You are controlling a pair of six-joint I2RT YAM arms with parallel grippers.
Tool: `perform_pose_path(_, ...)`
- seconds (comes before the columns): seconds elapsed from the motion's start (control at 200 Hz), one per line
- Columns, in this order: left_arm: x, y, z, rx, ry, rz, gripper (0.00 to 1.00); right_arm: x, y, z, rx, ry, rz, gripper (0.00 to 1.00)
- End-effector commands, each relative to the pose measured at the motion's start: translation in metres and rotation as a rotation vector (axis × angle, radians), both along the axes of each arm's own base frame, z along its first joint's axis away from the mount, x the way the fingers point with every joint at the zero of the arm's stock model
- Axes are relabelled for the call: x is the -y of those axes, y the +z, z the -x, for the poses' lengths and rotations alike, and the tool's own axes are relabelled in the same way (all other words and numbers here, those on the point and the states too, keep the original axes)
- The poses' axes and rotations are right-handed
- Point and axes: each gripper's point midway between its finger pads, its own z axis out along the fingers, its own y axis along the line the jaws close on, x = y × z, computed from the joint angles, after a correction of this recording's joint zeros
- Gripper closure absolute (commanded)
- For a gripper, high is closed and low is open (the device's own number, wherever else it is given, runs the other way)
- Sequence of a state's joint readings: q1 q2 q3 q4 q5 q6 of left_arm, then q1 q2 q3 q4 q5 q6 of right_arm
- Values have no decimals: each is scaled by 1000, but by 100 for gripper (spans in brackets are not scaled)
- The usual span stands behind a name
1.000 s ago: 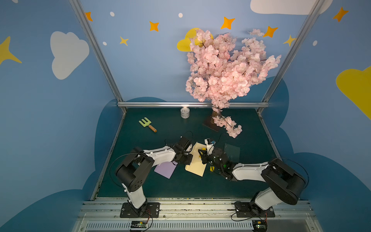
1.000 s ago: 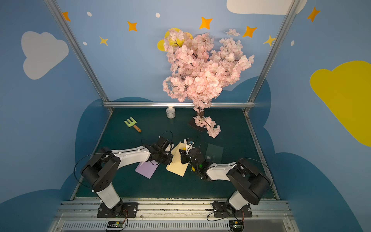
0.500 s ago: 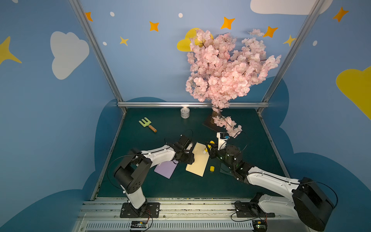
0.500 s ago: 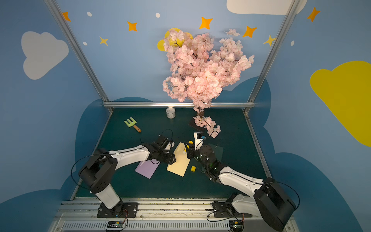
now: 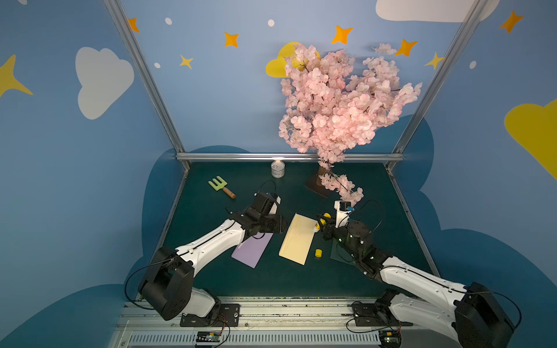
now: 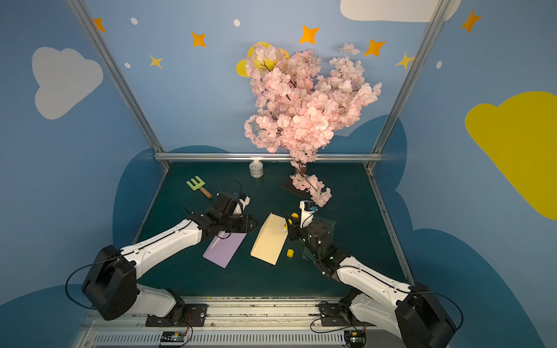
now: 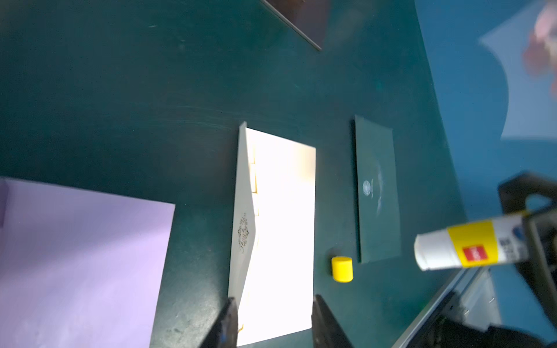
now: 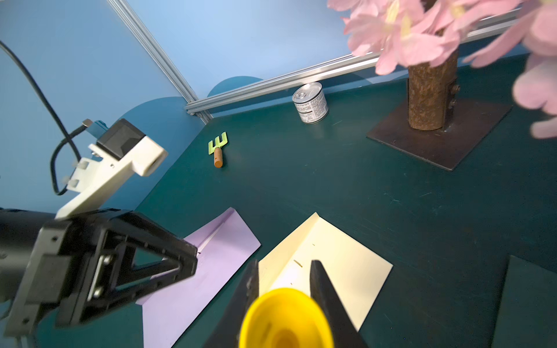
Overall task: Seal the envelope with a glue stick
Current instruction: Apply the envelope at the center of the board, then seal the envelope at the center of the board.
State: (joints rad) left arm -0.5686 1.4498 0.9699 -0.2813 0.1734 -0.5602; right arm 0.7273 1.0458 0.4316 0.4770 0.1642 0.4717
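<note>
Staged robot test booth, blue walls (image 5: pixel 226 105) painted with clouds and stars, aluminium frame posts (image 5: pixel 144 78), dark green tabletop (image 5: pixel 271 286), fake pink blossom tree (image 5: pixel 340 105), left arm (image 5: pixel 211 241) and right arm (image 5: pixel 416 277) bolted to a front rail (image 5: pixel 286 308).

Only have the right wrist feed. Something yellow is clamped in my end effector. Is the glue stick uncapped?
Observer: Yes. The left wrist view shows the glue stick in the right end effector with its whitish tip bare.
Operator: Where's the cap?
Observer: The yellow cap sits on the table, between the cream envelope and the dark green envelope.
Operator: Left end effector holding anything?
Observer: No. Its own wrist view shows the left end effector open and empty.
</note>
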Motion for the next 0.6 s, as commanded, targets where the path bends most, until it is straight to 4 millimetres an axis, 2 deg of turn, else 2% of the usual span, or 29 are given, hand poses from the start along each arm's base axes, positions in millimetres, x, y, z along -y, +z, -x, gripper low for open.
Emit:
perform_pose_path(0.0, -4, -18, -9, -72, 59, 23, 79, 11, -1, 1, -2, -28, 9, 100)
perform_pose_path(0.155, 19, -34, -20, -135, 3, 92, 86, 19, -2, 2, -11, -46, 7, 100)
perform_pose_path(0.3, 31, -55, -27, -187, -19, 103, 89, 25, -1, 2, -11, -61, 5, 100)
perform_pose_path(0.591, 45, -69, -22, -207, -46, 95, 90, 37, -8, 1, -32, -90, 6, 100)
